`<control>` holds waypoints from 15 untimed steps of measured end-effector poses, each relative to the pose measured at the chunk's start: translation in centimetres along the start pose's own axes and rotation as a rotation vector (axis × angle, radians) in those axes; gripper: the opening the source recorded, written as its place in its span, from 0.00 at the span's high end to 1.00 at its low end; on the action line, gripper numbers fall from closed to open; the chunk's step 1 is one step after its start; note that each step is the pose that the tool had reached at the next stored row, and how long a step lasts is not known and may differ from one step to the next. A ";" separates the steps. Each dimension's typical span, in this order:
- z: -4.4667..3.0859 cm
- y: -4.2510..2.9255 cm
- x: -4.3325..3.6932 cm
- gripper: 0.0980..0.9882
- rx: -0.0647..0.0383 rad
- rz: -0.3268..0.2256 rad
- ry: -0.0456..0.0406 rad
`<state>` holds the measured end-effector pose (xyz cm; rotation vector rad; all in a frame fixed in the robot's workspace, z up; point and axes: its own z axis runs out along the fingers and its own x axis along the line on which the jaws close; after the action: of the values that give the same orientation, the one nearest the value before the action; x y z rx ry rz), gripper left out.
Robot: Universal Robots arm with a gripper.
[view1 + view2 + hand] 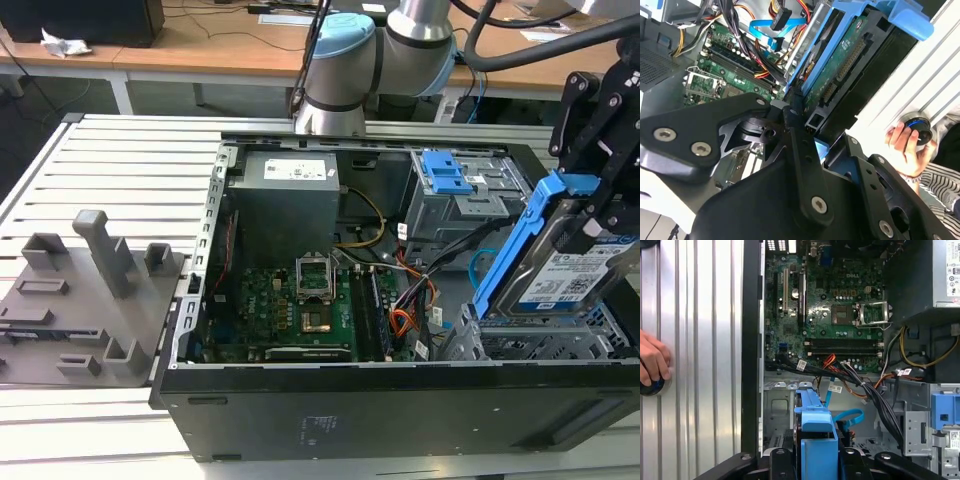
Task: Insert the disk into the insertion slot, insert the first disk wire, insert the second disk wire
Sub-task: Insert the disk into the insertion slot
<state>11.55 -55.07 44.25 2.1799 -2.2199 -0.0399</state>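
As the arm reaches over the open computer case on the slatted worktop, the gripper has its black fingers clamped on the disk, pinching the top end of its bright blue bracket. Look at that angle: the disk is steeply tilted, label side showing in the exterior view. Its high end is towards the exterior view's right, and its low end is down at the mouth of the insertion slot, the low perforated cage in the case's near corner. It is not lying flat, and most of the drive stands above the cage walls. The second wrist view catches the disk's green circuit-board underside.

The second disk wire curls in a light blue loop just beside the disk, between it and the taller grey cage with the blue latches. Red, orange and black wires run past the motherboard.

Off the case, a person's hand rests on a round black-and-blue button on the worktop. A grey fixture sits at the exterior view's left.
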 end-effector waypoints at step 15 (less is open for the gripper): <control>2.58 -0.12 -0.01 0.70 0.000 0.000 -0.0001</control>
<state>11.57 -55.07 41.66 2.1800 -2.2200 -0.0401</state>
